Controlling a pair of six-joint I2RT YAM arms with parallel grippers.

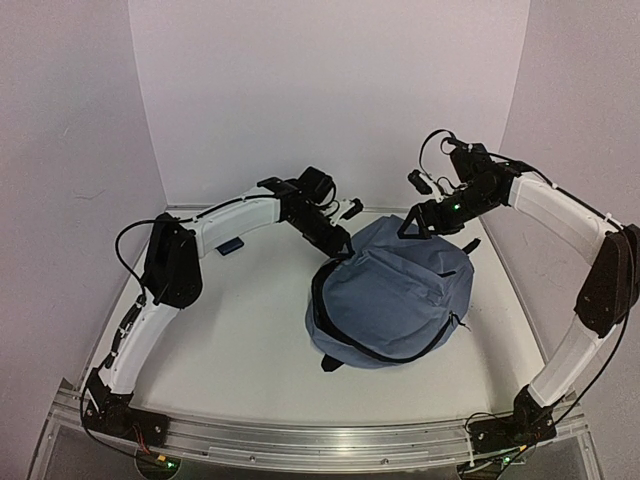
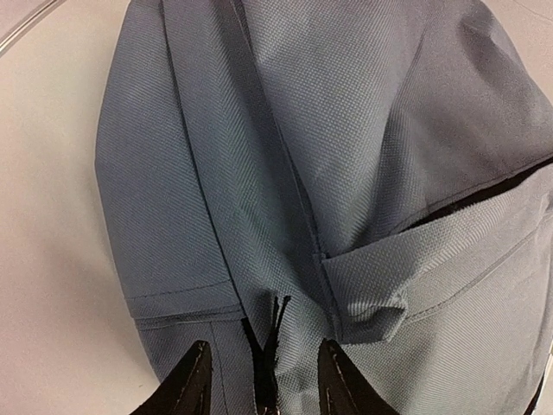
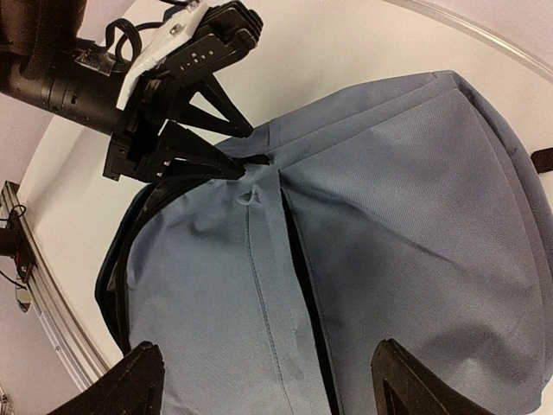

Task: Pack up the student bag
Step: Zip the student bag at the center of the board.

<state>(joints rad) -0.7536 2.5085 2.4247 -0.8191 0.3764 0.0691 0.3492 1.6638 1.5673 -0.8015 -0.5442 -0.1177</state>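
Observation:
The student bag (image 1: 395,290), slate-blue fabric, lies on the table right of centre, its main zip gaping along its left side. My left gripper (image 1: 345,252) is at the bag's far-left edge. In the left wrist view its jaws (image 2: 264,344) stand partly apart on either side of a black zipper pull (image 2: 270,333), with a gap on each side. The right wrist view shows the left gripper (image 3: 244,154) at that same pull. My right gripper (image 3: 276,380) is wide open over the bag's far side (image 3: 389,216), its fingers straddling a zipper line (image 3: 302,277).
A small dark blue flat object (image 1: 231,246) lies on the table beside the left arm's elbow. White walls close the back and both sides. A metal rail (image 1: 320,440) runs along the near edge, between the two arm bases.

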